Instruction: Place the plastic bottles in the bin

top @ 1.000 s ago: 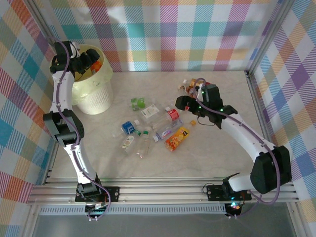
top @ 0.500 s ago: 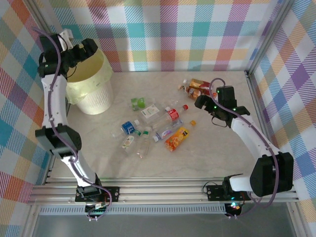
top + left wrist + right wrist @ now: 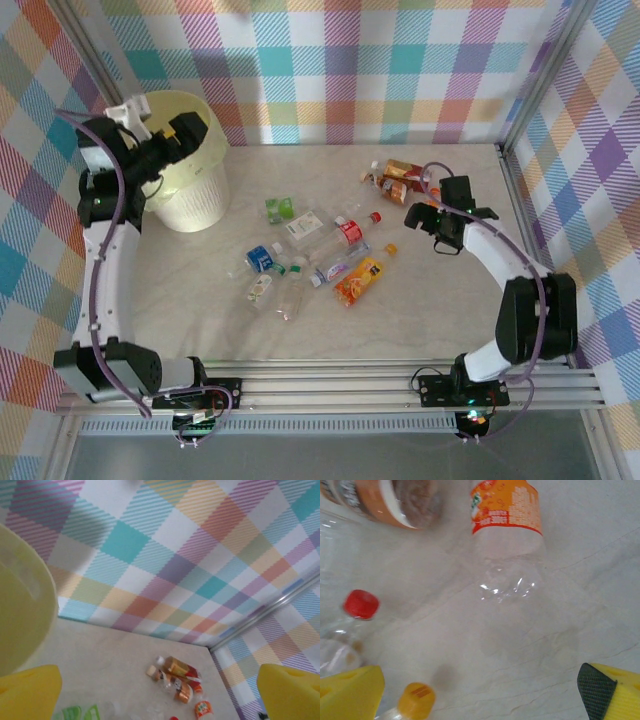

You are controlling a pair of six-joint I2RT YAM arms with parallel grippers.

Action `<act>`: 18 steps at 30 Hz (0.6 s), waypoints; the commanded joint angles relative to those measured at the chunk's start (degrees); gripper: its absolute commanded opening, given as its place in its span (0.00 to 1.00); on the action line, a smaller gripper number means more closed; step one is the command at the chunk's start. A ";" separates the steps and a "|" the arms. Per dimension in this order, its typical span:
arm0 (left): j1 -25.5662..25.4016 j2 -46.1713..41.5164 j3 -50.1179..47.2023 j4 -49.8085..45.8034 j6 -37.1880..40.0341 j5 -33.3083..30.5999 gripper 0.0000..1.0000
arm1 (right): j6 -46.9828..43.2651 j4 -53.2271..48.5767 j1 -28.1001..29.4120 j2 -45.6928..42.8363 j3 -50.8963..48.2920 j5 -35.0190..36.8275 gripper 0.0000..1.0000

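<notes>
The bottles [image 3: 345, 237] are clear, thin and squashed. Most lie in a loose bunch in the middle of the smooth pale bench [image 3: 430, 320], with a few by the right hand [image 3: 480, 686]. The round yellow bin [image 3: 195, 195] has ribbed sides and stands far left. The left hand [image 3: 159, 686] hangs by its rim. Both hands are wide open and hold nothing. The front of the bench is bare.

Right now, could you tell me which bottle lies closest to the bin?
The green-labelled bottle; it lies alone just right of the bin, nearer than any other.

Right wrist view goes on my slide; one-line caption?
Open right end effector above an orange-labelled bottle, a red cap and an orange cap on the table.
</notes>
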 commanded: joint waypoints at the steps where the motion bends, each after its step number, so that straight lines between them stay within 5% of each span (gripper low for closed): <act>1: -0.58 -6.34 -5.22 1.08 -0.88 1.49 1.00 | -4.56 -1.23 -0.60 4.01 4.75 1.59 0.99; 10: -0.77 -22.00 -19.76 -6.49 0.02 -4.38 1.00 | -5.10 -0.83 -1.25 15.20 11.83 6.68 0.93; 18: -0.77 -25.27 -24.51 -7.70 -0.52 -6.48 1.00 | -6.58 -1.47 -1.41 22.39 17.03 9.14 0.84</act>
